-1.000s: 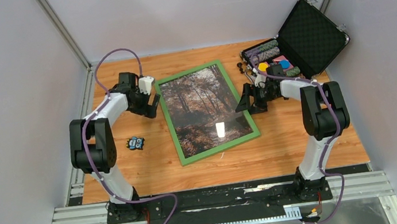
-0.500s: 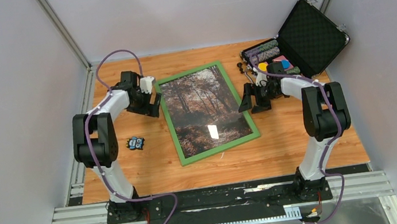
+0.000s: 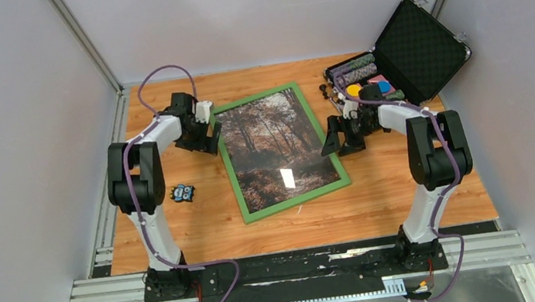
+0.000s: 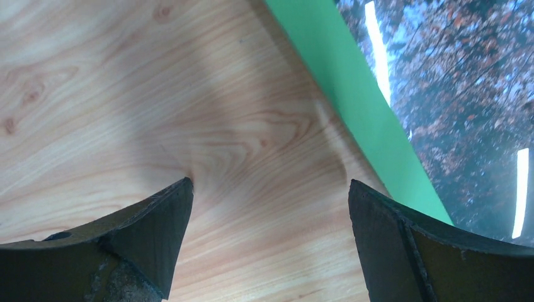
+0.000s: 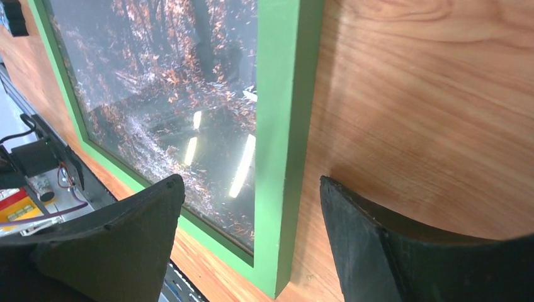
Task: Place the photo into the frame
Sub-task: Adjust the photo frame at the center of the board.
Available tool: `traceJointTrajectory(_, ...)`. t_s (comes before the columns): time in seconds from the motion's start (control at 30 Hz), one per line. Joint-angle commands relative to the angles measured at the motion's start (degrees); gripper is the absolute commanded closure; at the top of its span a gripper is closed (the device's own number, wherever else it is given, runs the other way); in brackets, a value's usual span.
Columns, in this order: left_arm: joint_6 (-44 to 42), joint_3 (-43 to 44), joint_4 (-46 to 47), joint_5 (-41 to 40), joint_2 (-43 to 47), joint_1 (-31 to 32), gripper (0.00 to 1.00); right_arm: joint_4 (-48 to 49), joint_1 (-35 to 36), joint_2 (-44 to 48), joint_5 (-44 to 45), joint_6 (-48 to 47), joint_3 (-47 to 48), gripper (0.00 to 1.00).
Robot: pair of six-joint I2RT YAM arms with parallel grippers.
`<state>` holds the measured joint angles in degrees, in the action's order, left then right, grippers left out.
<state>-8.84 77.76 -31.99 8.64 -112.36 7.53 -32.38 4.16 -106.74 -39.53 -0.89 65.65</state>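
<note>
Frame [image 3: 298,199] flat on bench [image 3: 380,202], green face up, photo [image 3: 275,146] seated inside; it still lies at a slant. Left tool [image 3: 210,138] spread, empty, beside left rail. Right tool [image 3: 333,141] spread astride right rail, pinching nothing, likely letting go. Open case [image 3: 411,46] far right.

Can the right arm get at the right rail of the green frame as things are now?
Probably yes. The right gripper is open and straddles that rail of the frame, one finger over the photo, one over the table; nothing lies between.

Wooden table [image 3: 381,206], green frame [image 3: 228,164] lying flat mid-table, small blue-black object [image 3: 182,193] left, open black case [image 3: 400,55] far right corner.
</note>
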Motion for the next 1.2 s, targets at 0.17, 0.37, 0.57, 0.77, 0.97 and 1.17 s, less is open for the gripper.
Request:
traceJointTrajectory(0.17, 3.54, 5.9, 0.32, 1.43, -5.17, 1.78, 0.0, -4.16, 5.45, -1.02, -2.66, -4.85, -1.84, 0.15)
traceJointTrajectory(0.37, 4.36, 8.1, 1.07, -0.03, -5.88, 1.79, 0.0, -4.4, 8.57, -1.72, -3.77, -5.56, -0.92, 0.14)
traceJointTrajectory(0.57, 4.0, 9.16, 1.57, -2.58, -5.92, 1.8, 0.0, -4.91, 11.58, -1.62, -2.99, -6.22, -0.6, 0.12)
traceJointTrajectory(0.77, 2.53, 8.51, 2.91, -6.3, -3.79, 1.75, 0.0, -4.07, 11.73, 1.07, 2.05, -5.96, -0.89, 0.11)
traceJointTrajectory(0.97, 2.15, 4.32, 7.28, -8.46, 3.87, 0.49, 0.0, -1.02, 11.63, 7.33, 9.7, -5.4, -0.56, 0.09)
traceJointTrajectory(1.17, 2.67, -3.52, 13.64, -10.46, 14.32, -0.76, 0.0, 1.15, 11.48, 12.65, 14.7, -5.77, 0.55, 0.07)
